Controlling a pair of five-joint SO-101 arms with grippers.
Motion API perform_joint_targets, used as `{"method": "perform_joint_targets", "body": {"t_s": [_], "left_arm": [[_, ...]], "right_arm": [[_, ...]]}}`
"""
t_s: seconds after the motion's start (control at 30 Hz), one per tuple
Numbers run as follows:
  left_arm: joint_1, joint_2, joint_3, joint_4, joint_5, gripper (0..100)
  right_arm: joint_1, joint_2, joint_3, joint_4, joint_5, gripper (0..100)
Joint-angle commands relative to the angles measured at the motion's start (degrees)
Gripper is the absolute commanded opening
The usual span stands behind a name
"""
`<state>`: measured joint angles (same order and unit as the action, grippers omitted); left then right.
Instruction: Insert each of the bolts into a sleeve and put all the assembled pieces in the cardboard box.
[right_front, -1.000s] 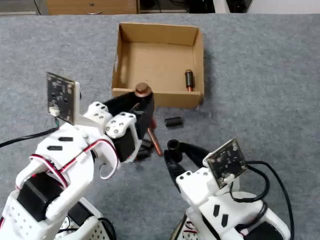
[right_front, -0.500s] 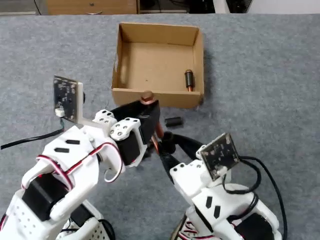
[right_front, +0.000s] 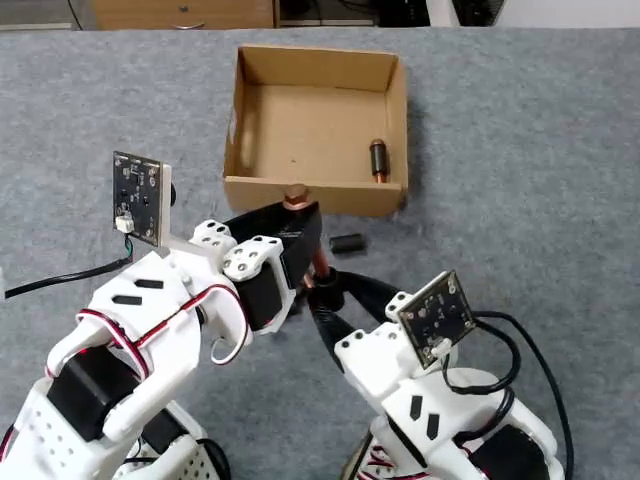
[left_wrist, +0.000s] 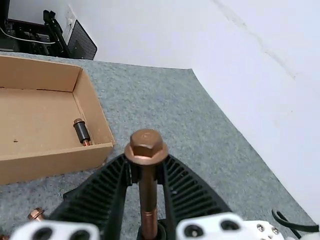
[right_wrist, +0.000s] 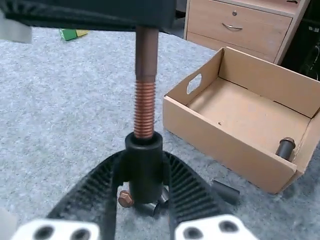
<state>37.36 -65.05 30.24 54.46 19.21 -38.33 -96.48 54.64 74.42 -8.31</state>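
While left end effector (left_wrist: 145, 172) grips the bolt (left_wrist: 145, 146), right (right_wrist: 144, 182) grips sleeve (right_wrist: 144, 152) around its tip.

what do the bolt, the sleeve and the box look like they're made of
Bolt: metal with a coppery, slightly shiny finish, judging by its hex head and cut threads.
Sleeve: smooth matte black, either plastic or coated metal; the look leaves that open.
Box: plain brown cardboard, matte, with raw cut edges.

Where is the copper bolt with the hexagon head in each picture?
High view: bolt, head at the cardboard box's near wall.
Left wrist view: bolt at centre, upright between black jaws.
Right wrist view: threaded shaft, tip in the black sleeve.
Shared landmark: the cardboard box.
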Motion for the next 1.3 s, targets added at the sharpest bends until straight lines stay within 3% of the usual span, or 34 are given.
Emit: {"method": "perform_joint_targets", "body": {"t_s": [0.0, 0.13, 0.33, 0.63, 1.27], "left_arm": [[0.8, -0.7, 0.1, -0.9, 0.4, 2], [0.8, -0.7, 0.0, -0.7, 3.2, 2], [1.0, -0.7, -3.0, 7.1, 6.2, 2], [7.6, -0.7, -5.9, 14.0, 6.2, 2], [12.0, -0.1, -5.9, 13.7, 6.2, 2]], "right_arm": [[-0.8, 0.0, -0.5, -2.3, 0.4, 0.2], [-0.6, 0.0, -0.2, -3.3, 0.4, 0.2], [-0.6, 0.1, 0.0, -3.1, 0.4, 0.2], [-0.7, -0.2, 0.6, -2.6, 0.4, 0.2], [-1.9, -0.3, -2.0, 4.0, 4.7, 0.2]]}}
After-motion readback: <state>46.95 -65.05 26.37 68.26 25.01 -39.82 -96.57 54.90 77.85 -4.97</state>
